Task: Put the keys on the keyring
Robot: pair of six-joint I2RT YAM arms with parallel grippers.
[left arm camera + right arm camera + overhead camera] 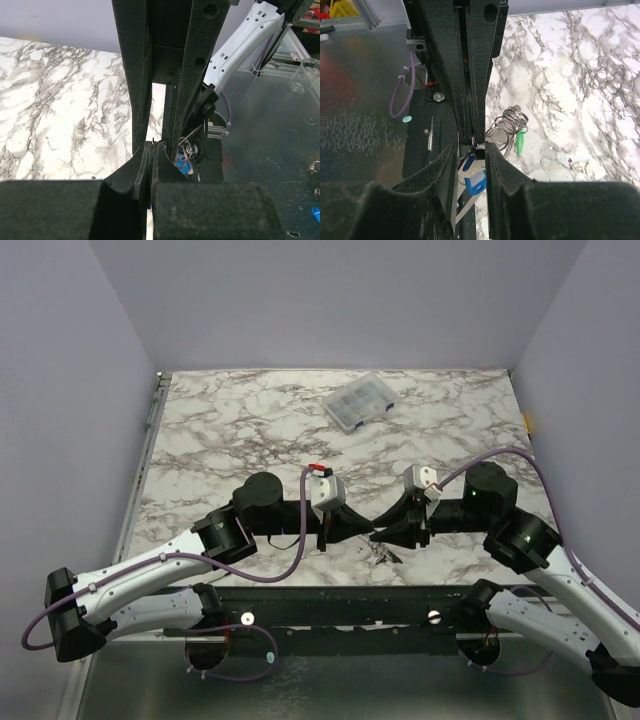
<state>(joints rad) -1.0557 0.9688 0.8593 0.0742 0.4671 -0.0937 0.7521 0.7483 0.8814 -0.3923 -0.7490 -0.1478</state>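
Nearest, right pincer (469,148) is partly open above blue plastic-headed metal keys (475,182), over near edge of white marble-pattern table (230,430). Just beyond, thin silvery wire keyring (506,127) in coils, green-headed key (520,143) touching its side. Left pincer (474,136) closed, tips meeting at ring's edge; hold on ring cannot be told. Farthest back: clear plastic compartment box (358,402), well apart on table.

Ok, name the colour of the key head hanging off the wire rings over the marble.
Green; that small plastic-headed key shows best in the right wrist view.
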